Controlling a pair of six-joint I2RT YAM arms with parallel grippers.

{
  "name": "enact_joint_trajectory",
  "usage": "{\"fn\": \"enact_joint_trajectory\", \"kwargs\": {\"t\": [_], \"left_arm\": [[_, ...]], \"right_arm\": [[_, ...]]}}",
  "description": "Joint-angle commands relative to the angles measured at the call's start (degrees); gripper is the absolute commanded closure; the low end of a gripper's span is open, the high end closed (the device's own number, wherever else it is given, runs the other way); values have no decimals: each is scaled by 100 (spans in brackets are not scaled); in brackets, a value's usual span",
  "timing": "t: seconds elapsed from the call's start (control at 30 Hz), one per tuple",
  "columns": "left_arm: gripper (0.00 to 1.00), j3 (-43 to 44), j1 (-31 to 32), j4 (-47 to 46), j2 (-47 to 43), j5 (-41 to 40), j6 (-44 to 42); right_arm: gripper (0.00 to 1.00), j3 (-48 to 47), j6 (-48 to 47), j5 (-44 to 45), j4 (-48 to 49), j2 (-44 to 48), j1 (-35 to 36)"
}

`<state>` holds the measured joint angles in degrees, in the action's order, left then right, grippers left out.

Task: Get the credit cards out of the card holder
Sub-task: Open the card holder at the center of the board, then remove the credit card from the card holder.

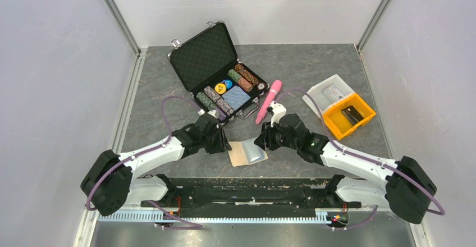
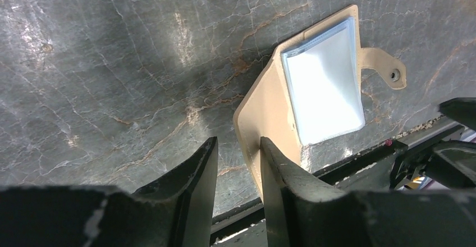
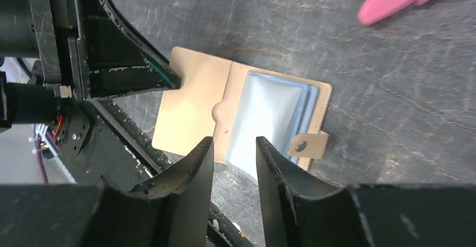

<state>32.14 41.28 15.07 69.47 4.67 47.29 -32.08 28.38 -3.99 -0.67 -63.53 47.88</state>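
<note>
Card holder (image 1: 239, 155): tan, lying open and flat on the grey marbled table (image 1: 163, 90), lower centre of the top view, just above the dark rail along the bottom edge. Its small tab (image 2: 387, 70) with a snap sticks out from one edge.

Credit cards (image 1: 257, 152): we see a light blue stack still seated in the holder's pocket, on the right half in the top view. At least two card edges show, fanned slightly. The top face glares white in both wrist views, so we cannot read any print.

Left gripper (image 2: 238, 143): jaws apart with a narrow gap, nothing clamped. One fingertip sits at the holder's bare flap, at its left edge in the top view. We cannot tell whether it presses on the flap or only hovers at it.

Right gripper (image 3: 234, 141): jaws apart by a similar gap, poised over the pocket's edge beside the cards. We see no card between the fingers.

Surroundings: an open black case (image 1: 205, 62) with foam lining sits at upper centre, holding rows of poker chips (image 1: 216, 101). A pink object (image 1: 269, 101) lies just to its right. An orange bin (image 1: 349, 116) and a white tray (image 1: 330, 92) stand touching at the right.
</note>
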Motion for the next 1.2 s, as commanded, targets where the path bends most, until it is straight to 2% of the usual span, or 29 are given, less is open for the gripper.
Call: {"fn": "enact_joint_trajectory", "kwargs": {"t": [0.0,0.33,0.57,0.87,1.03,1.17], "left_arm": [[59,184,3,128,-161,-85,-107],[59,306,3,-121,41,496,51],[62,367,-6,-141,115,436,142],[59,797,-129,707,-145,48,140],[58,922,-130,703,-523,248,297],[60,644,-124,168,-699,640,542]], "right_arm": [[64,164,156,-729,743,-304,-13],[64,753,647,-1311,1858,-966,6],[74,703,738,-1311,2140,-1174,210],[82,433,1038,-1521,2659,-2104,461],[85,221,1003,-1252,2343,-2434,625],[88,190,1000,-987,2106,-2530,681]]}}
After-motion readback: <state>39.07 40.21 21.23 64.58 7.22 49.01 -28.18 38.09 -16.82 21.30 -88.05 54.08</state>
